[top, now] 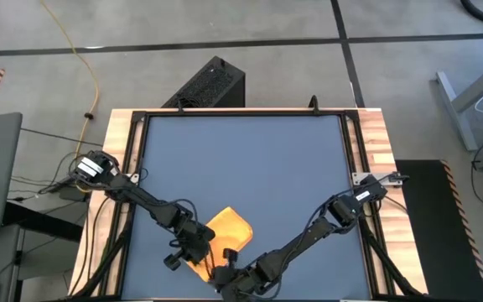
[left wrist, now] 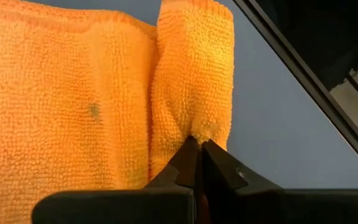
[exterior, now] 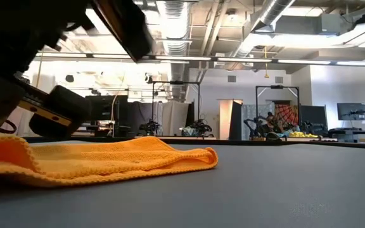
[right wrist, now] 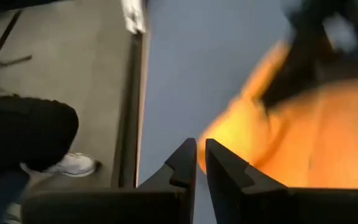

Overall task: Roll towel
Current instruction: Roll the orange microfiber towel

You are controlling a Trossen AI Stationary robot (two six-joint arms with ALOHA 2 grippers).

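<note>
At the near edge of the dark blue tabletop [top: 250,159], both arms converge on the towel [top: 227,226]. The left gripper [left wrist: 196,144] has its fingers pressed together on a raised fold of the terry cloth, pinching a ridge of it at the towel's near border. The right gripper [right wrist: 199,155] sits just beside the towel's near edge with its fingers nearly together; whether any cloth lies between them I cannot tell, since that view is blurred.

The towel is a small orange-yellow terry cloth, lying mostly flat toward the near left of the table, with one strip doubled over along an edge. In the low view its far edge [exterior: 195,155] is a soft rounded hem resting on the tabletop. It looks light, limp and thick-piled, so it should bunch and sag rather than hold a shape, and grip well between fingers without slipping. The edge or a corner is the sensible hold, both grippers spaced along the same border to keep a roll even.

Beyond the table, a person's shoe [right wrist: 73,164] shows on the floor.
</note>
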